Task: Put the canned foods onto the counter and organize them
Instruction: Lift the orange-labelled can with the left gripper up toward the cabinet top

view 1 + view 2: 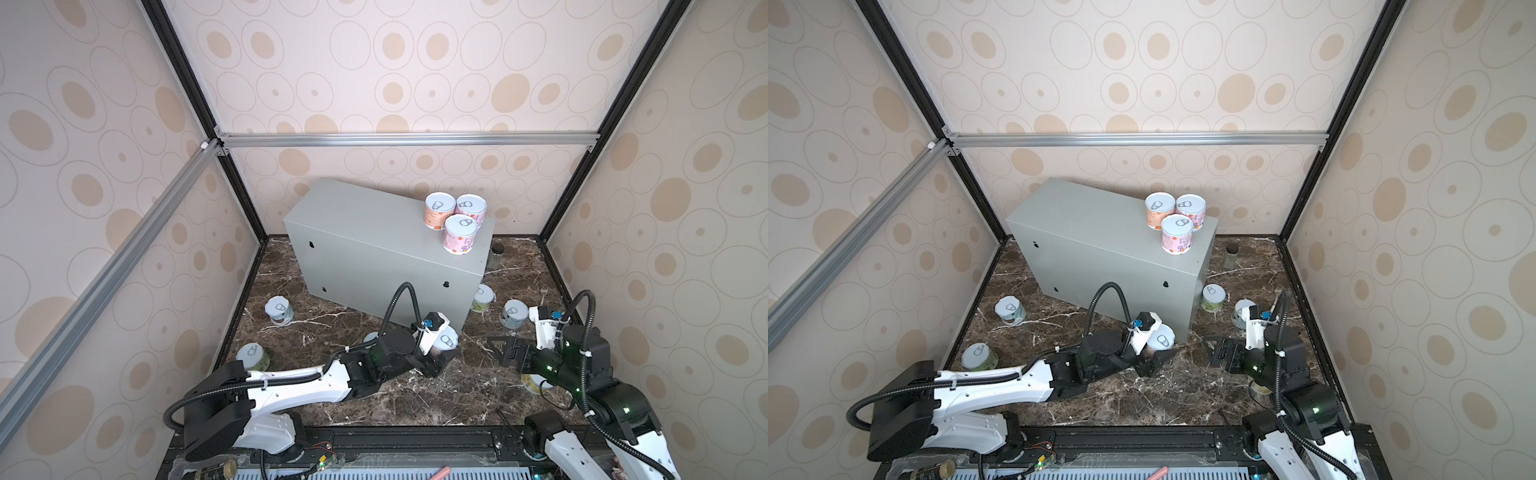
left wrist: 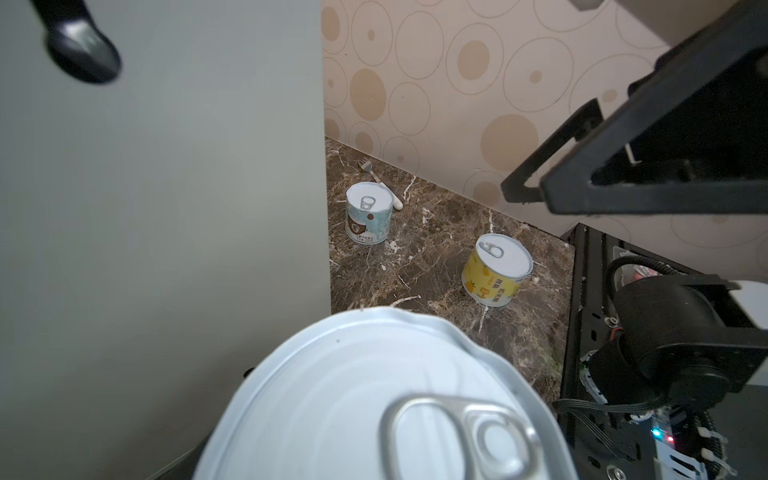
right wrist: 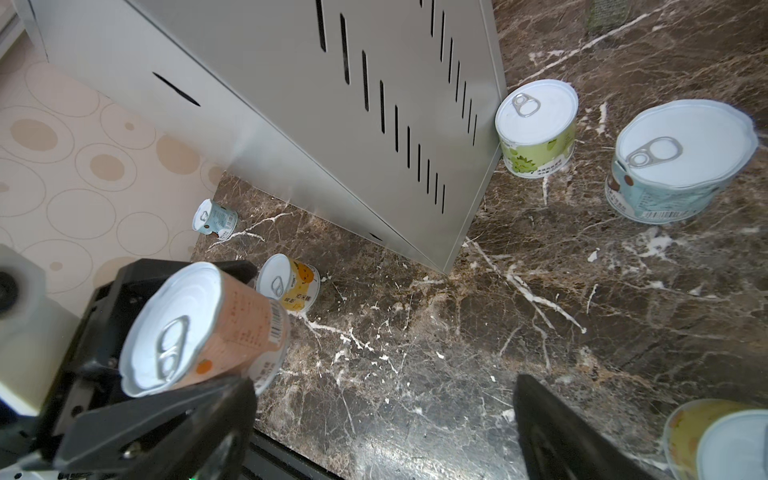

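— What is being pinched by the left claw (image 1: pixel 441 358)?
— An orange tin (image 1: pixel 448 340), upright, lid up. The counter (image 1: pixel 374 249) is being faced just beyond; its top is lying above.
— And the right claw (image 1: pixel 507 353)?
— Being held spread, empty, farther aside.

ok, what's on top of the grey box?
On the grey box: an orange can and two pink cans, clustered at its right end. Surface behind them is bare.

White arms (image 1: pixel 299 384), black joints (image 1: pixel 390 349), corrugated cables (image 1: pixel 405 285)
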### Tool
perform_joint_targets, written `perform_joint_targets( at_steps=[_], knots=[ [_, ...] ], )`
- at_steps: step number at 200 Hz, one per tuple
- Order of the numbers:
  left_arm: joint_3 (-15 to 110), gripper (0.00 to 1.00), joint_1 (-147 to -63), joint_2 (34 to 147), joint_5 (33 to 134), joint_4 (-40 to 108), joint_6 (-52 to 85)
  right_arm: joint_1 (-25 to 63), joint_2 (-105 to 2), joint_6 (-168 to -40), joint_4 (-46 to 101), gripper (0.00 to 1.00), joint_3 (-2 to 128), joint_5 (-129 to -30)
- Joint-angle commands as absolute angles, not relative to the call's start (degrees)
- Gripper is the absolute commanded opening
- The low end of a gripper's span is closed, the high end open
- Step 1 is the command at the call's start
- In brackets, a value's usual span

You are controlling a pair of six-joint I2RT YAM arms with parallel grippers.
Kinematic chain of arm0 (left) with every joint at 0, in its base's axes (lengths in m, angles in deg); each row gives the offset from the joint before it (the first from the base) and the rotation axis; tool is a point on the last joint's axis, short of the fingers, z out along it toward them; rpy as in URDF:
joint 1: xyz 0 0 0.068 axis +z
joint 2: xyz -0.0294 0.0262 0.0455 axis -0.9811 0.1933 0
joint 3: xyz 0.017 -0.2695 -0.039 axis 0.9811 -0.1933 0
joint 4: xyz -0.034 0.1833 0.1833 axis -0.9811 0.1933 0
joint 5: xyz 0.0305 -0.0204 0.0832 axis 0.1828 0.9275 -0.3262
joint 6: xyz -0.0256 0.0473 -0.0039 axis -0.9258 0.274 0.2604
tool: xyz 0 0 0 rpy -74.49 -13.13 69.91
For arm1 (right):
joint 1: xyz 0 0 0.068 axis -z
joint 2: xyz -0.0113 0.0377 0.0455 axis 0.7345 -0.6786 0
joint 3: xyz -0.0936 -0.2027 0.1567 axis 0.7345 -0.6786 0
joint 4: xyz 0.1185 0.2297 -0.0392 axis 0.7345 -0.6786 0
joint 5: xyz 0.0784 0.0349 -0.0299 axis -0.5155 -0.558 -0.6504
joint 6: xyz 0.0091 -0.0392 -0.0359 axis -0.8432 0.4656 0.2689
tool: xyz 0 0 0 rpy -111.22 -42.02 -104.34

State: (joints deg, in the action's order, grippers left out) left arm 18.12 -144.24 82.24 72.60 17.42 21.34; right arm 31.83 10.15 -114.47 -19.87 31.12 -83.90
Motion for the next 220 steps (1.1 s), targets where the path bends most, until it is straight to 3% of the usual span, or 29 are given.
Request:
perform_joint_targets(
  at_steps=[1,110,168,220],
  knots=[
    [22.36,0.70,-144.11,77.39,71.46,21.60,23.23,31.60,11.11,-113.91,-19.20,0.99,30.31,-82.98],
    [22.53,0.70,-137.17,58.80,69.92,37.48,20.41,31.56,6.05,-114.17,-16.08,0.99,33.15,-85.14],
    [25.52,0.69,-133.99,56.66,71.45,45.26,21.00,31.54,3.30,-115.59,-7.22,0.99,33.43,-86.21],
    [28.31,0.69,-131.08,56.21,72.25,47.08,21.20,31.56,-2.45,-112.83,-8.47,0.99,40.82,-86.89]
  ],
)
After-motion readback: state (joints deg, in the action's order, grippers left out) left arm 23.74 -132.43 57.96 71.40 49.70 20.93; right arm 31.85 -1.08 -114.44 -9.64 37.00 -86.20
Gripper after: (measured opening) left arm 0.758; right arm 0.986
